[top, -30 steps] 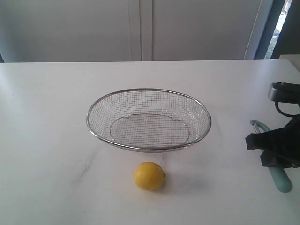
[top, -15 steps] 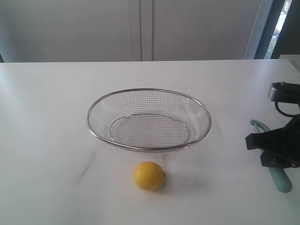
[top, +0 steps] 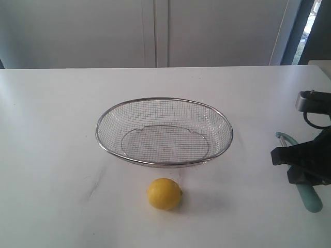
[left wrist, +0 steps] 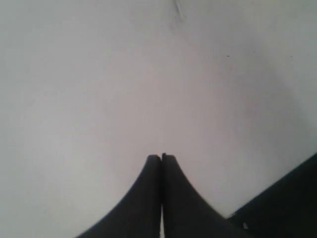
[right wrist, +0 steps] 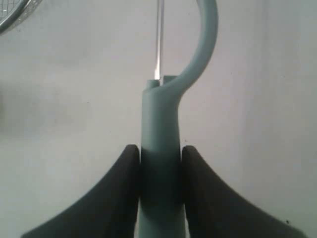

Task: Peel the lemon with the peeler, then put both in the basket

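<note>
The yellow lemon (top: 164,194) lies on the white table in front of the wire mesh basket (top: 98,135), which holds nothing. At the right edge, my right gripper (top: 297,164) is shut on the teal handle of the peeler (top: 312,200). In the right wrist view both fingers (right wrist: 130,168) press the sides of the peeler (right wrist: 159,124), and its looped head and blade point away from the wrist. My left gripper (left wrist: 161,157) is shut on nothing above bare table and does not show in the exterior view.
The white table (top: 51,155) runs back to a pale wall with cabinet doors. A bit of the basket rim (right wrist: 12,17) shows in a corner of the right wrist view. A dark table edge (left wrist: 292,198) lies near the left gripper.
</note>
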You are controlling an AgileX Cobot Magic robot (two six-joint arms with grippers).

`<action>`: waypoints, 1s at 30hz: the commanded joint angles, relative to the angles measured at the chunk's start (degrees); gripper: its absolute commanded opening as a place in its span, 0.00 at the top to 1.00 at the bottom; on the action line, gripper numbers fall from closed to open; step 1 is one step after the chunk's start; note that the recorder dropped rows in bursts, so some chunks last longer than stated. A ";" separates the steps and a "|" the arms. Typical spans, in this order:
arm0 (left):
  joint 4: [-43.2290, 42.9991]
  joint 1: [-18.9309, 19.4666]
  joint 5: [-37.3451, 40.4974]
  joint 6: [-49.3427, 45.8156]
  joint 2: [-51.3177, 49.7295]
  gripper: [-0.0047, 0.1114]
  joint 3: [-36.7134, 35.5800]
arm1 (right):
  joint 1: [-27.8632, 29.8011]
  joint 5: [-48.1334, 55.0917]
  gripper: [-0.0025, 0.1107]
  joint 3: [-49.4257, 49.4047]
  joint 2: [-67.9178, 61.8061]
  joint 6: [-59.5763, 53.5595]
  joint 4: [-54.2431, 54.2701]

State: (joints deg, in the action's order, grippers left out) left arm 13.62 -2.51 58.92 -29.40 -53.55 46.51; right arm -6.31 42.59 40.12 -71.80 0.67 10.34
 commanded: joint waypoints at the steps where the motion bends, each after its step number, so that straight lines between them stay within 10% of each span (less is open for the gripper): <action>1: 0.93 -4.32 0.05 -0.37 -2.62 0.96 1.04 | 0.06 -0.32 0.98 -0.24 0.41 -0.67 0.30; 30: 1.01 -22.91 -6.02 1.14 -19.18 0.96 9.42 | 0.06 -0.32 0.98 -0.24 0.41 -0.67 0.40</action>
State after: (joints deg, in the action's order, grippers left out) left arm 13.86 -23.79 52.85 -28.80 -71.40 54.72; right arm -6.31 42.59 40.12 -71.80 0.67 10.46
